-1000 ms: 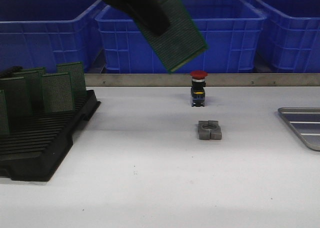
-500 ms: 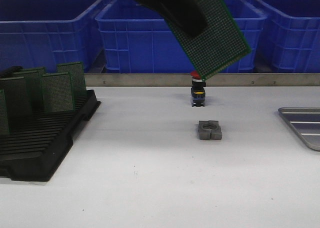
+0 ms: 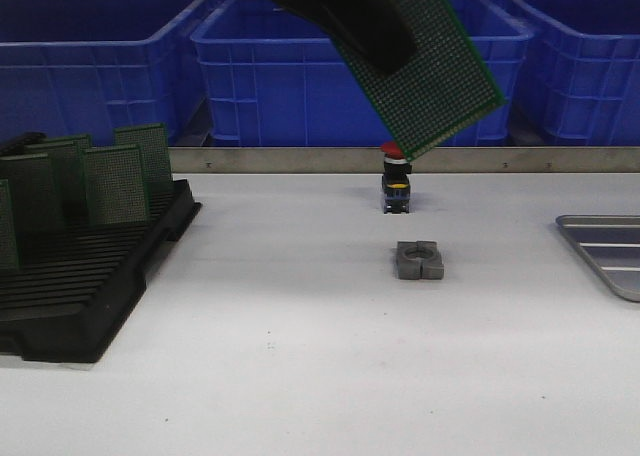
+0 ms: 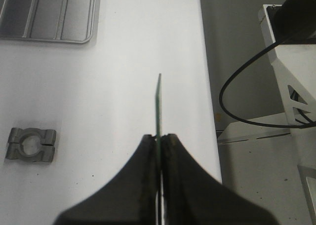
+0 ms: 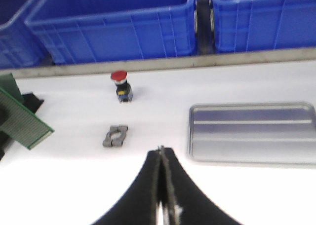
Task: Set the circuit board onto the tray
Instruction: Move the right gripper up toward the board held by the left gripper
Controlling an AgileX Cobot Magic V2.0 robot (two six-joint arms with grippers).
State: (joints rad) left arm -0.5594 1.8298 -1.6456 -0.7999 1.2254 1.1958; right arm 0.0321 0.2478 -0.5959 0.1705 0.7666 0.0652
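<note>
Front view: left gripper (image 3: 385,51) clamped on the circuit board (image 3: 440,71), a green perforated proto board w/ fine dot grid, no readable print, held tilted in the air above the red-capped push button (image 3: 397,181) near the surface's far edge; grey clamp block (image 3: 419,260) sits mid-surface, the tray (image 3: 610,251), silver-grey w/ ridged bottom, lies at the right edge, black rack (image 3: 80,276) w/ more green boards at the left edge. Left wrist view: board edge-on, thin green strip pinched between the two black fingers (image 4: 143,158), clamp block and tray on the white surface beyond. Right wrist view: right gripper (image 5: 160,158) has its fingers together on nothing, tray bare w/ rounded corners, board's corner shows at the picture's side.
</note>
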